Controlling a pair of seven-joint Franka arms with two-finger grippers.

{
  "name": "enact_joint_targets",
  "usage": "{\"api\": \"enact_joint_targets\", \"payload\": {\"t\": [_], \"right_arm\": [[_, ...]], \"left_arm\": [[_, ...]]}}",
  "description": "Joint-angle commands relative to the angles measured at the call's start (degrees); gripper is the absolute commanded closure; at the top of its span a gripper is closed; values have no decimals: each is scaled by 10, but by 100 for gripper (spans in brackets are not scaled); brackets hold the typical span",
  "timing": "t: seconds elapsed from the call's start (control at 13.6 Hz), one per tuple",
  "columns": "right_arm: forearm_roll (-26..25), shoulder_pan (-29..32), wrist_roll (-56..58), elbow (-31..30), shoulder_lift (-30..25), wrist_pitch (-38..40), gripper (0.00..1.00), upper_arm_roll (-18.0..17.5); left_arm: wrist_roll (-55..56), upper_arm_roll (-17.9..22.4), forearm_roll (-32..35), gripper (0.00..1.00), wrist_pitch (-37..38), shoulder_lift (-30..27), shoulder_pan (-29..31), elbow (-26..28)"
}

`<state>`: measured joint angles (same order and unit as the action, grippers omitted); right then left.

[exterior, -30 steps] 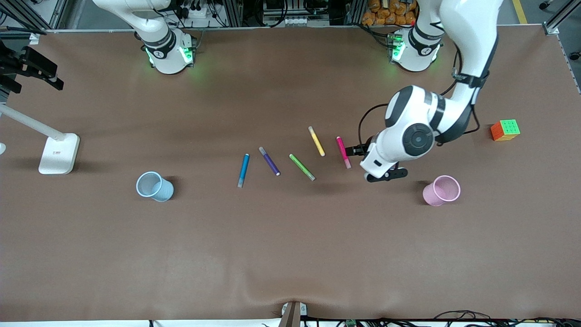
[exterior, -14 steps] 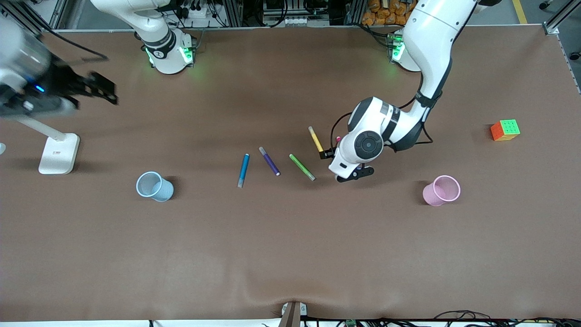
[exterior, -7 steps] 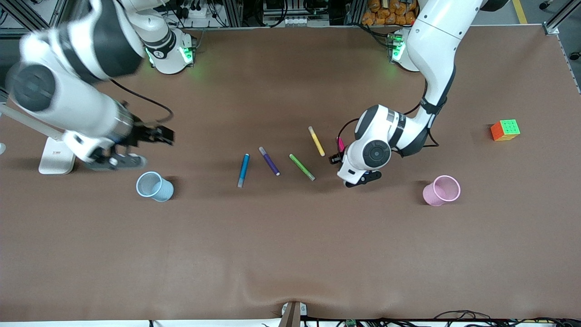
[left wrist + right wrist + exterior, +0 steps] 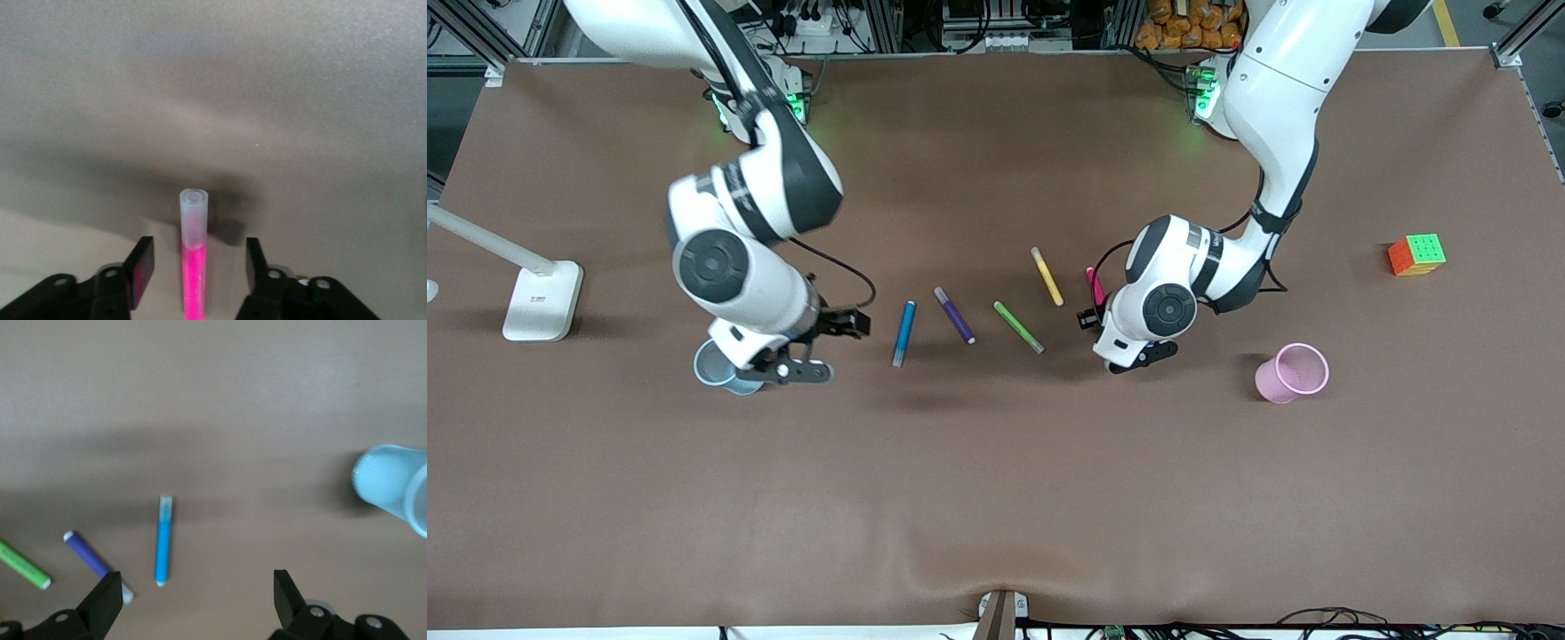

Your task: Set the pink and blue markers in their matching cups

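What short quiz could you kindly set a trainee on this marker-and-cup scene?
1. True or false: the left gripper has its open fingers on either side of the pink marker, with gaps.
2. Which marker lies beside the blue marker? A purple marker; B yellow; C pink.
3. Fill in: the open right gripper hangs between the blue marker and the ___ cup.
Key: 1 true; 2 A; 3 blue cup.
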<state>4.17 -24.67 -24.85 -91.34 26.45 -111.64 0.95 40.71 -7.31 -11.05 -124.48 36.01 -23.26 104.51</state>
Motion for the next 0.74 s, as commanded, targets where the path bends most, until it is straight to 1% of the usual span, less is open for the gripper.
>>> {"api": "enact_joint_targets", "payload": {"t": [0.0,0.07,0.15,0.22,0.29,0.37,0.44,0.66], "right_arm": [[5,-18,-31,11,44,-41,0,5],[5,-25,-42,8,55,-57,0,4],[5,-34,-60,3,64,-68,0,5],[5,-44,-76,-8,69,-87,0,5],[5,-51,-88,-26,70,-115,0,5],[5,-57,-96,-44,70,-143,0,5],[5,-63,-102,-61,72,-170,0,5],[4,-76,-113,-82,84,-214,0,5]], "left_arm": [[9,-3,10,54,-1,5,5,-3],[9,-3,10,55,-1,5,4,-3],[11,-3,10,58,-1,5,3,-3],[11,-3,10,64,0,5,5,-3],[10,-3,10,75,1,5,5,-3],[9,-3,10,90,1,5,5,-4],[11,-3,9,100,0,6,4,-6],[13,-3,9,100,0,5,2,-8]]}}
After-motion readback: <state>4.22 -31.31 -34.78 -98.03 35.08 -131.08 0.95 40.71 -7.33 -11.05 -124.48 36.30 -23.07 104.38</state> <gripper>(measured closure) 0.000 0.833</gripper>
